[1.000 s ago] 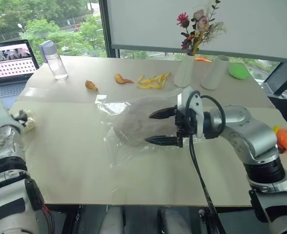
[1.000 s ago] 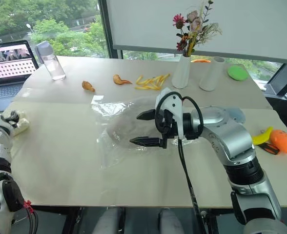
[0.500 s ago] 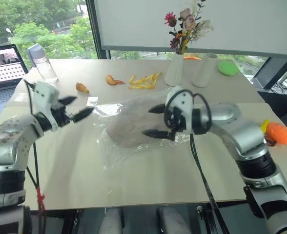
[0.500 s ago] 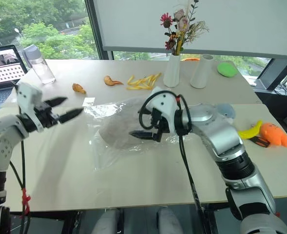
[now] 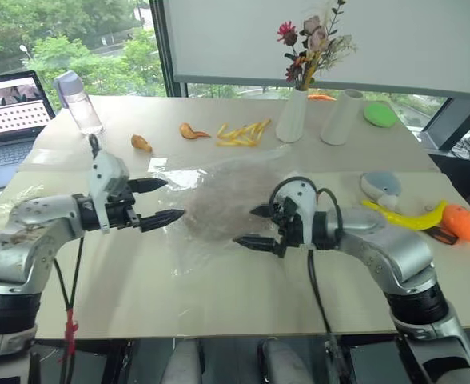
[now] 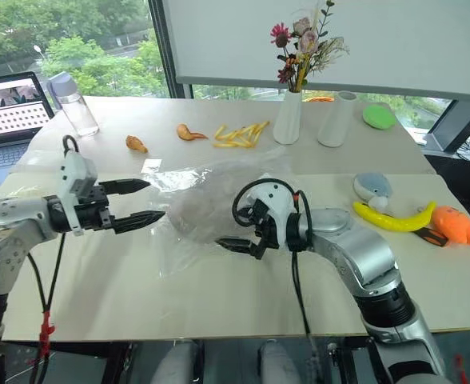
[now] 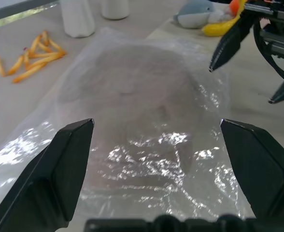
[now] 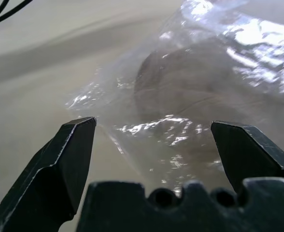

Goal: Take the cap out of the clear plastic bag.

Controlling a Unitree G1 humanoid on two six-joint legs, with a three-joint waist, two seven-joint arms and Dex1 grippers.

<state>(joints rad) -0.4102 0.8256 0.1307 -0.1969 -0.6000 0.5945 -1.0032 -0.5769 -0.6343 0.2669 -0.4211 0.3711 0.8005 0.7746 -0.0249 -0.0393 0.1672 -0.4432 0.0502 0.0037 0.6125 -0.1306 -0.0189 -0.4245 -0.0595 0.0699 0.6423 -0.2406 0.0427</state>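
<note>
On the table (image 5: 243,288): the clear plastic bag (image 5: 189,240) is laid flat near the middle, crinkled and glossy.
Cap: the cap (image 5: 219,206) is seen inside the bag, its crown blurred by the plastic.
Left gripper (image 5: 165,202): held at the bag's left edge, its fingers (image 7: 60,169) spread wide, nothing pinched; contact with the plastic cannot be told.
Right gripper (image 5: 249,226): held at the bag's right side, fingers (image 8: 64,164) spread wide, empty.
Behind the bag: fries (image 5: 243,133), a white vase (image 5: 292,117) with flowers.
To the right: a yellow banana toy (image 5: 403,218) is laid well apart from the bag.
</note>
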